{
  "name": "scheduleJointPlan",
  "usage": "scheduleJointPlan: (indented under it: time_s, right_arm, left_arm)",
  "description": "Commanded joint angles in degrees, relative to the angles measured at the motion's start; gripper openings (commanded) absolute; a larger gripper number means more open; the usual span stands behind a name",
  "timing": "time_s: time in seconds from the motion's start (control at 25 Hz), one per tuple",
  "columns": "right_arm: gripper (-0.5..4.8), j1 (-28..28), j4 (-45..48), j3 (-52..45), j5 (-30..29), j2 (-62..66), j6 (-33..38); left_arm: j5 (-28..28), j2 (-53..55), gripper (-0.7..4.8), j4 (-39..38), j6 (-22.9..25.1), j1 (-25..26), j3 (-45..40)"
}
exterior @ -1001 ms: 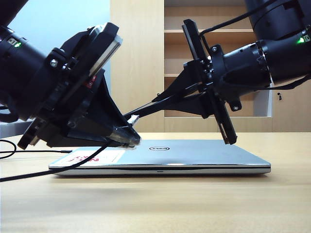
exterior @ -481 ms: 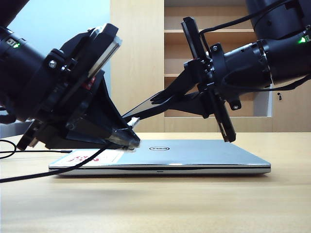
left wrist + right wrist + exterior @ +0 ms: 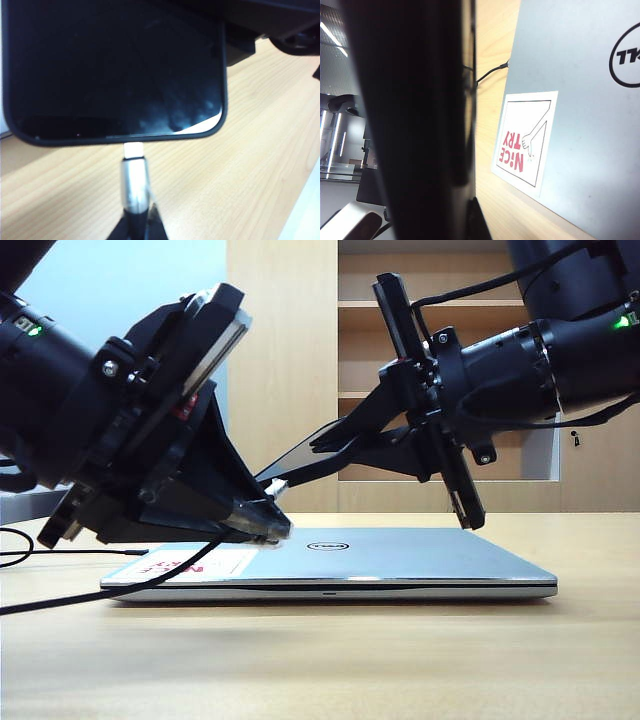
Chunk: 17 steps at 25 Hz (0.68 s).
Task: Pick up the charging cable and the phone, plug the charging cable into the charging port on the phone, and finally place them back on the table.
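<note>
Phone [image 3: 115, 70] and charging cable [image 3: 134, 182] meet in mid-air above a closed silver laptop [image 3: 400, 560] that lies on the pale wood bench [image 3: 320, 660]. Seen from the left wrist camera, the cable's silvery-white plug touches the middle of the phone's short bottom edge, at the charging port [image 3: 133, 145]; whether it is fully seated is hard to tell, since a little of the white tip shows. The left gripper [image 3: 136, 227], low on the left of the exterior view just over the laptop lid, is clamped tight on the plug's collar, with the black cord trailing down to the bench. The right gripper [image 3: 335, 445], reaching in from the right, is closed on the phone, which slants down toward the plug. The phone looks rigid, light, and glossy, so likely slippery and scratch-prone; gripping across its long edges seems safest. The cable is limp everywhere but the stiff plug, so the collar is the sensible place to hold. A red-lettered sticker [image 3: 525, 142] sits on the laptop lid.
</note>
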Motion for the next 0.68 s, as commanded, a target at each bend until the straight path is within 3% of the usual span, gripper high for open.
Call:
scheduleJointPlan:
  time_s: [0.04,0.28,0.68]
  right_arm:
    - [-0.06,0.2,2.1,0.3,-1.7,-0.4,-0.5]
    - [-0.05,0.2,0.3,0.3,-4.7,-0.4,-0.9]
    - [-0.05,1.0,-0.8,0.3,-4.6,-0.4,-2.4]
  left_arm:
    - [-0.2,-0.1,-0.06,2.6,0.1,-0.1,0.2]
    - [-0.2,0.0,-0.06,2.6,0.1,-0.1,0.2]
    - [-0.2,0.0,-0.06,2.7,0.1,-0.1,0.2]
